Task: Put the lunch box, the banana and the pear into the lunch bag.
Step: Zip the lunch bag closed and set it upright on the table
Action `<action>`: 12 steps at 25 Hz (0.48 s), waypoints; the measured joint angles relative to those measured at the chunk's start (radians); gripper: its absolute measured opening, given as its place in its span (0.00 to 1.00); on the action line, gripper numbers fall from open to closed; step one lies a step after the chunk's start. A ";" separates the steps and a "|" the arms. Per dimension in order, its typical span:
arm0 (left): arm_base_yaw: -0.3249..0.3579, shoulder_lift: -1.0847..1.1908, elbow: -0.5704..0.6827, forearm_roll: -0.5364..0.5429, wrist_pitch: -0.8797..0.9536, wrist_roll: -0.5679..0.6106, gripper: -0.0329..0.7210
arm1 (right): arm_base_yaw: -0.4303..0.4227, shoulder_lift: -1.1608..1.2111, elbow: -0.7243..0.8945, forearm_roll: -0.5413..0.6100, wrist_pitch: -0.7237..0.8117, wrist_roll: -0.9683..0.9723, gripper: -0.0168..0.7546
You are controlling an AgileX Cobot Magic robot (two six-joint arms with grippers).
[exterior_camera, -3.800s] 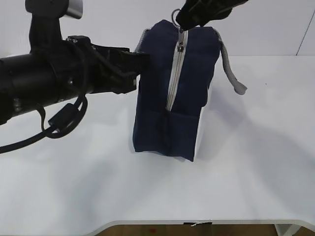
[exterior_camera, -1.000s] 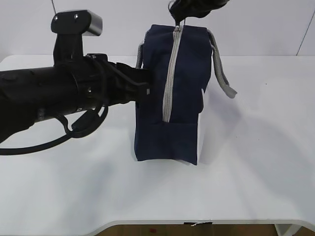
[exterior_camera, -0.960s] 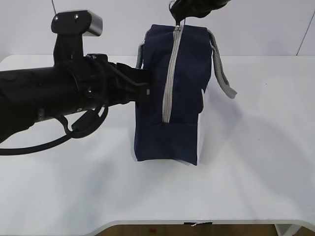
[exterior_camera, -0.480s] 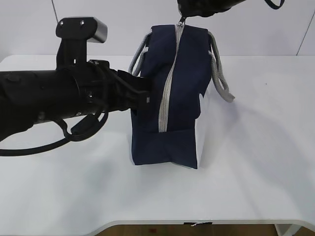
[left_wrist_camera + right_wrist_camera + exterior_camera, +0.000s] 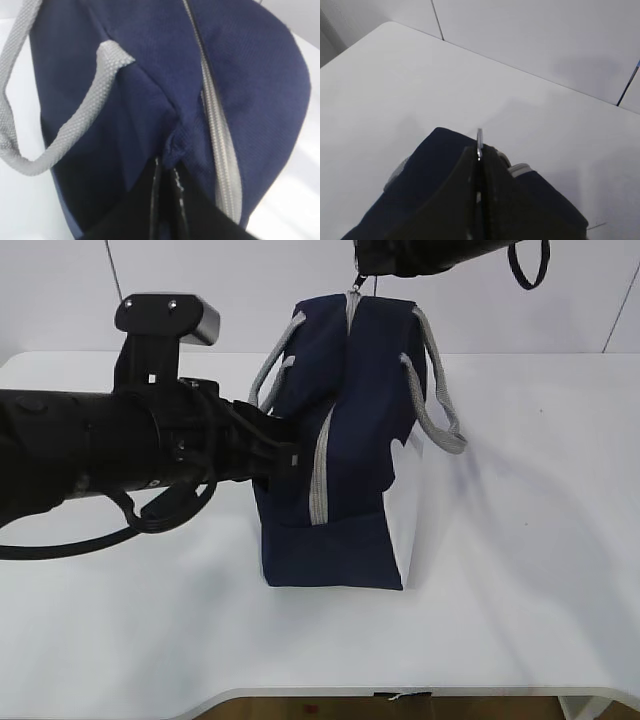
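The navy lunch bag point(image 5: 350, 430) stands on end on the white table point(image 5: 520, 540), its grey zipper point(image 5: 319, 475) running down the near face. My left gripper point(image 5: 290, 455) is shut on a fold of the bag's fabric beside the zipper point(image 5: 217, 130); in the left wrist view the left gripper point(image 5: 167, 167) pinches that fold of the bag point(image 5: 150, 75). My right gripper point(image 5: 362, 265) is above the bag's top, shut on the silver ring pull point(image 5: 357, 282). The right wrist view shows the right gripper point(image 5: 479, 150) holding the ring pull point(image 5: 479, 136). The lunch box, banana and pear are out of view.
Grey strap handles hang loose on both sides of the bag, one handle point(image 5: 435, 400) to the right and one handle point(image 5: 268, 370) to the left. The left arm's dark body point(image 5: 110, 445) and its cable cover the table's left half. The front edge point(image 5: 400, 692) is near.
The bag has turned and leaned, its lower end shifting toward the front and the zipper line bending. Both handles have swung out into view. The left arm sank slightly with the fabric.
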 joint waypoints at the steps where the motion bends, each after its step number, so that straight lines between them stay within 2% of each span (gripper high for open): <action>1: 0.000 0.000 0.000 0.000 0.002 0.000 0.04 | -0.007 0.008 -0.007 0.020 0.000 -0.002 0.03; 12: 0.000 0.000 0.000 0.000 0.001 -0.004 0.04 | -0.048 0.115 -0.100 0.207 -0.006 -0.071 0.03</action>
